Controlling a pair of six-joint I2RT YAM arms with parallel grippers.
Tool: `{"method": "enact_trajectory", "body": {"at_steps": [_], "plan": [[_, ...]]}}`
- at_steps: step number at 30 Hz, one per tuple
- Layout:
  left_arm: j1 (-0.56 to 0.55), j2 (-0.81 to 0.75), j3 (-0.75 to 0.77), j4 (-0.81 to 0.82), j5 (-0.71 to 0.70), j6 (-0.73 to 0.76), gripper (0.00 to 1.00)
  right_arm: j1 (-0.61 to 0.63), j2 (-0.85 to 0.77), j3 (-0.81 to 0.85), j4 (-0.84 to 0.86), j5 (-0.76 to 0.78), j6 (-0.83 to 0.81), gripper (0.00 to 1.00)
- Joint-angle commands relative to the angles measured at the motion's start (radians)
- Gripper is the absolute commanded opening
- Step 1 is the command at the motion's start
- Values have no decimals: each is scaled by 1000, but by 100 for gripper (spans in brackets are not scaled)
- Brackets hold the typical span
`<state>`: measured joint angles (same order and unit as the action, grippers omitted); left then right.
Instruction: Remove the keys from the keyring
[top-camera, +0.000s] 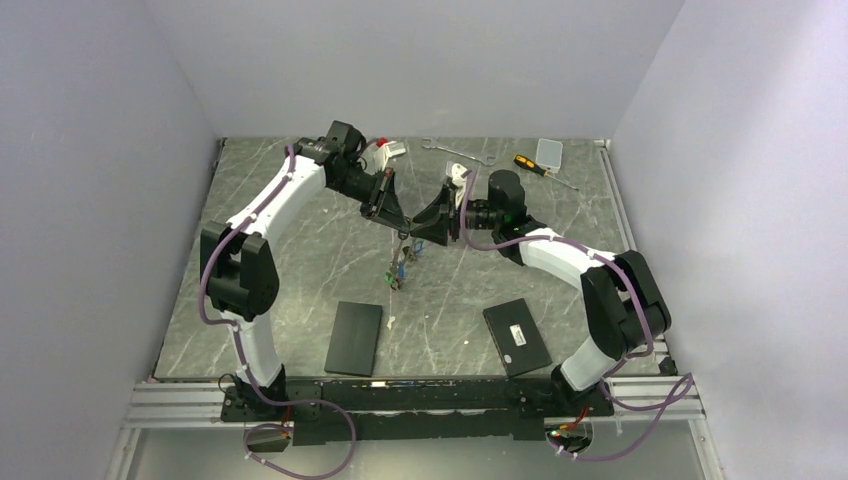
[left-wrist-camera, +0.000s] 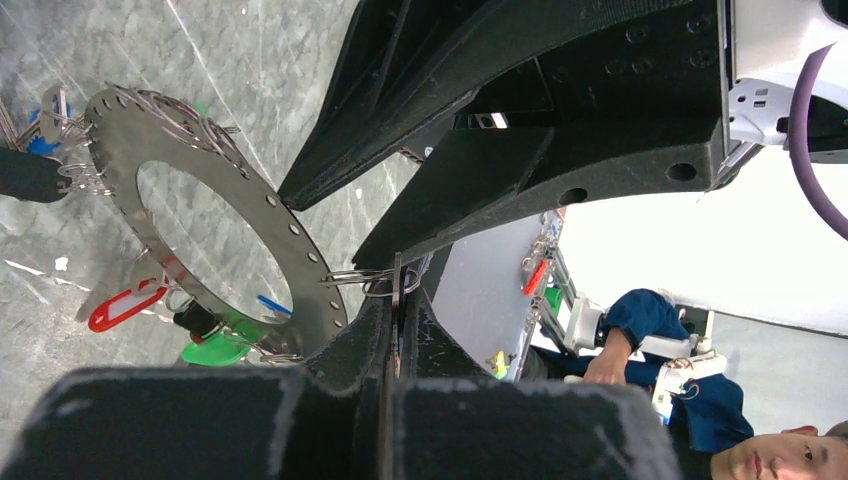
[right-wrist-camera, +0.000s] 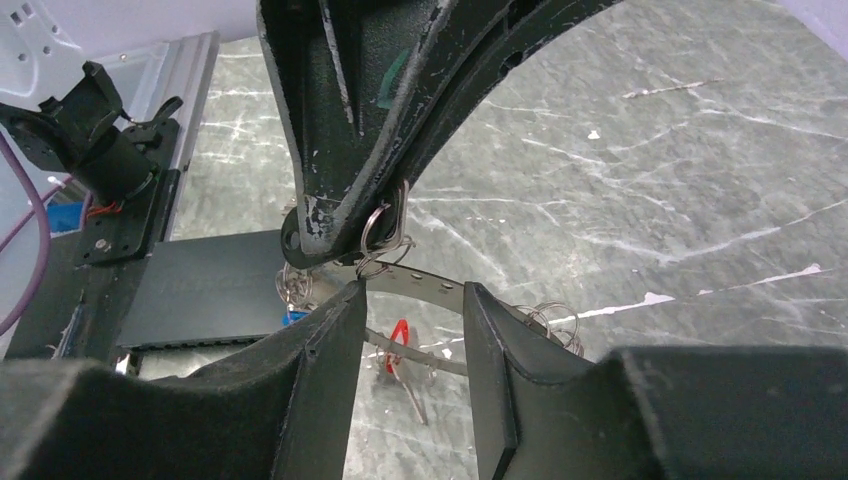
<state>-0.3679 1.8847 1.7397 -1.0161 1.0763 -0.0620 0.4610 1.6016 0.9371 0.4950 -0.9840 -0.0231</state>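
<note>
Because both grippers meet over the middle of the bench (top-camera: 300, 270), the overhead view gives me little. The keyring (top-camera: 399, 265) hangs below them edge-on as a thin dangling cluster, and I can't pick single keys out of it. From the left wrist, the left gripper (left-wrist-camera: 396, 300) fills the bottom of the view and cuts off the ring's lower edge. Some of the keys (left-wrist-camera: 125, 308) show red, green and blue plastic; the rest blur into wire. The right wrist shows only a short strip of the grey band, with the remainder hidden behind its own fingers (right-wrist-camera: 320, 380).

The left gripper's fingers are pressed together on a small wire loop (right-wrist-camera: 385, 228) threaded at the ring's rim, so the ring sits right at their tips. The right gripper (right-wrist-camera: 412, 290) has its fingers spread, and the band runs across the gap between them. Whether it touches either pad I can't tell.

Two black boxes (top-camera: 355, 337) lie toward the near edge. A wrench (top-camera: 455, 152) and a screwdriver (top-camera: 530, 165) lie along the far edge.
</note>
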Motion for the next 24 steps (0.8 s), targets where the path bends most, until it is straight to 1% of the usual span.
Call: {"method": "enact_trajectory", "body": {"at_steps": [1,3,7,13,17,24], "plan": [[-5,3,34,2,57,49,0,8,-11,46,10,-43,-1,45],[-5,4,33,5,50,42,0,8,-10,48,12,-50,6,46],[-3,0,32,7,40,39,0,14,-15,40,7,-76,2,52],[-3,-4,26,10,57,37,0,19,-27,26,-11,-63,-21,55],[-5,-6,20,8,75,45,0,19,-23,47,-42,-27,-51,53],[-8,-10,11,2,87,50,0,19,-19,96,-143,-2,-131,45]]}}
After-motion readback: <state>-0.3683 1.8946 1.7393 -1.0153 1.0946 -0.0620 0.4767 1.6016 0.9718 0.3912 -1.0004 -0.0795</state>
